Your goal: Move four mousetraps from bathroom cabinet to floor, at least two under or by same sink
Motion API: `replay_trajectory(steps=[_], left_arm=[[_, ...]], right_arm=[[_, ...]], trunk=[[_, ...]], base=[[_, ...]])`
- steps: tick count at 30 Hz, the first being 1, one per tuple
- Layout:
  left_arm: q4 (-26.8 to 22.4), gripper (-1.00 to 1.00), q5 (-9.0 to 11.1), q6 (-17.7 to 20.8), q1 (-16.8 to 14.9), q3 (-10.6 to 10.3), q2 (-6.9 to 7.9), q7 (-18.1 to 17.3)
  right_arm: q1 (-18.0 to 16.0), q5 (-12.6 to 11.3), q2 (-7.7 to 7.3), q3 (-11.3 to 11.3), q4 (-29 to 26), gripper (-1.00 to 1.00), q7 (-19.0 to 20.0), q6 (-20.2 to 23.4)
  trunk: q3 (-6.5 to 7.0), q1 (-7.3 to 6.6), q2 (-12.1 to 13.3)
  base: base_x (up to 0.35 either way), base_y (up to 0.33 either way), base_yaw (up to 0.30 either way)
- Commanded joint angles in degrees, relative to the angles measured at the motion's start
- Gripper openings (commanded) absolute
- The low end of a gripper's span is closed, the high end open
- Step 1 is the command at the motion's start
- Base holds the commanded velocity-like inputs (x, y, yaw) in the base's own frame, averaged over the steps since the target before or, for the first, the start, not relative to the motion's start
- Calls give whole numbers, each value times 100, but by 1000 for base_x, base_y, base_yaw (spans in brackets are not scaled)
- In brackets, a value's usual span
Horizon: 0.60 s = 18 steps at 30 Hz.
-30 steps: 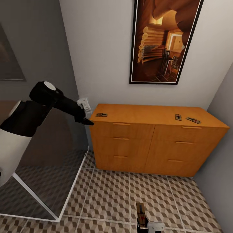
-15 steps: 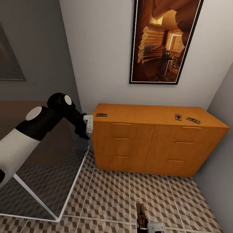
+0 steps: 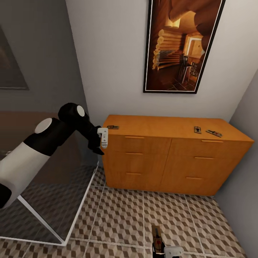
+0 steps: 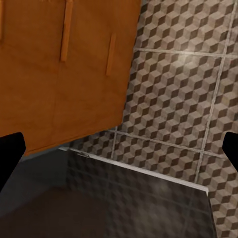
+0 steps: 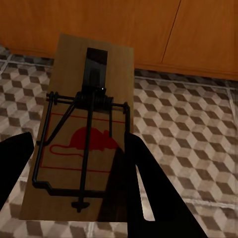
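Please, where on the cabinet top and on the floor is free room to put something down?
The cabinet top is bare between the left mousetrap and the two right mousetraps. The tiled floor is free between the cabinet front, the glass shower wall and the right pincer gripping a mousetrap.

Cabinet point(image 3: 168, 157) top open (3 mousetraps point(image 3: 112, 127) scattered); glass panel point(image 3: 53, 200) blocks left.

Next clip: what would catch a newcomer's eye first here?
Probably the orange cabinet against the back wall, with three mousetraps on its top: one near its left end, two near the right. Then the mousetrap held in the right gripper high over the patterned floor.
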Motion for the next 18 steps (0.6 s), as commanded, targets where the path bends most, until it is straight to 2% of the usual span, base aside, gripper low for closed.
replay_trajectory(steps=[1,5,10,12,14,18], left_arm=[[-5,100,-36,61,-6,-14,1,-37],[27,100,-31,61,-6,-25,3,-37],[263,100,-28,61,-5,-78,-5,-37],[320,100,-28,61,-5,-89,-8,-37],[383,100,-28,61,-6,-112,-10,-37],[412,100,-28,61,-6,-244,-13,-37]], right_arm=[[-1,52,3,12,15,-100,-63,19],[164,48,-6,7,28,-100,-61,301],[714,43,-33,-1,30,-100,-53,794],[831,41,-47,1,31,-100,-52,891],[1008,29,-59,0,31,-100,-45,1237],[1095,-14,-52,-4,26,-100,-25,1807]], trunk=[[-6,0,-3],[-6,0,-3],[-6,0,-3],[-6,0,-3],[-6,0,-3],[-6,0,-3]], base=[[0,0,0],[0,0,0],[0,0,0],[0,0,0],[0,0,0],[0,0,0]])
